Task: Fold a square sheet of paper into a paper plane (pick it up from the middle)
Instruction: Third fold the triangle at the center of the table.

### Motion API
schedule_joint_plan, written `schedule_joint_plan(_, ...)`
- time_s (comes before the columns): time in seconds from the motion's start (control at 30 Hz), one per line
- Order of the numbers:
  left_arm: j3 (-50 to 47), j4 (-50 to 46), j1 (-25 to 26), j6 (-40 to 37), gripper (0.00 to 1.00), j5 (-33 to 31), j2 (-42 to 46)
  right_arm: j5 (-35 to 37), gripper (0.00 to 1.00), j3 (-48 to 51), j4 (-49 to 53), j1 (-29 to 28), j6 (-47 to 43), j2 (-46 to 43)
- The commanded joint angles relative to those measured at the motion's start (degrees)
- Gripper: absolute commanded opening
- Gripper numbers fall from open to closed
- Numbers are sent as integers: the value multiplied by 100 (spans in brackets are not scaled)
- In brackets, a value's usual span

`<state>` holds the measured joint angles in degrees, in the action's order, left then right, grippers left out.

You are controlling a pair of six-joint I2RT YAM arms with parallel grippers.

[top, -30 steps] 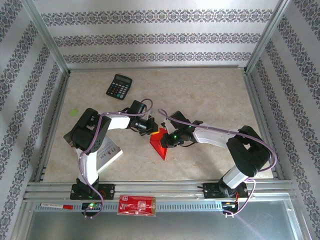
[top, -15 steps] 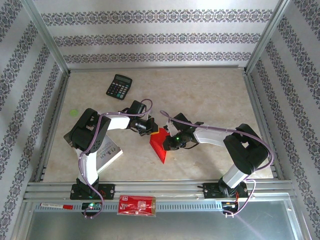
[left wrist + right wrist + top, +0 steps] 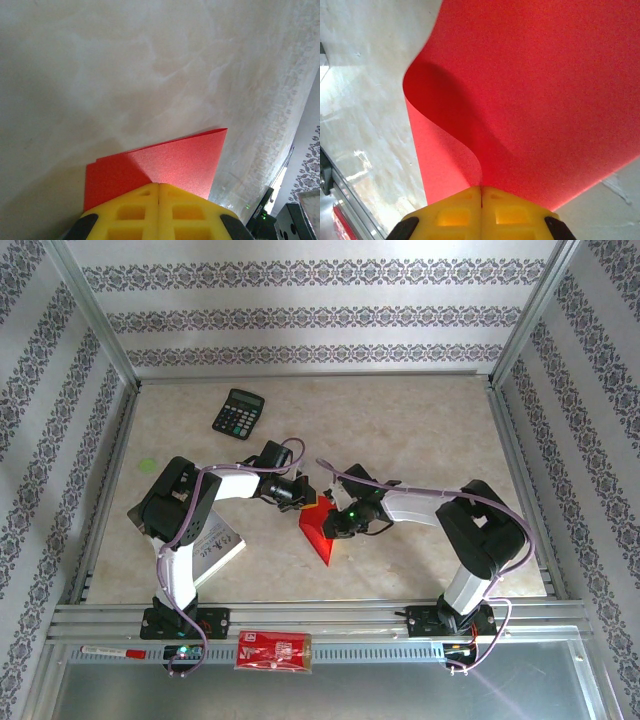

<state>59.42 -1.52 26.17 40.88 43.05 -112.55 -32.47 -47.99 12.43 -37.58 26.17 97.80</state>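
Red square sheet of paper [image 3: 321,533] looks mid-fold: closed left gripper [image 3: 159,186] pins it, right gripper [image 3: 481,189] pinches a curl that likely needs creasing flat.

A black calculator [image 3: 238,413] lies on the marbled table [image 3: 420,430], well beyond the left gripper [image 3: 311,502] and off to its left. A small green spot [image 3: 148,465] marks the table farther left. A white printed booklet [image 3: 218,543] lies nearer than that gripper, to its left. A red printed packet [image 3: 274,650] rests on the metal rail [image 3: 380,650], much nearer than the right gripper [image 3: 330,524], with a red-and-white pen [image 3: 112,651] farther left along it
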Motion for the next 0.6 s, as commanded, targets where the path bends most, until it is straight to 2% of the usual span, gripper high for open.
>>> schedule_joint_plan(0.0,-115,-594,35,-131,0,-384,-37,-51,5,-188,144,80,-206,103)
schedule_joint_plan(0.57,-63,-632,28,-174,0,-367,-83,-49,5,-75,217,106,-211,49)
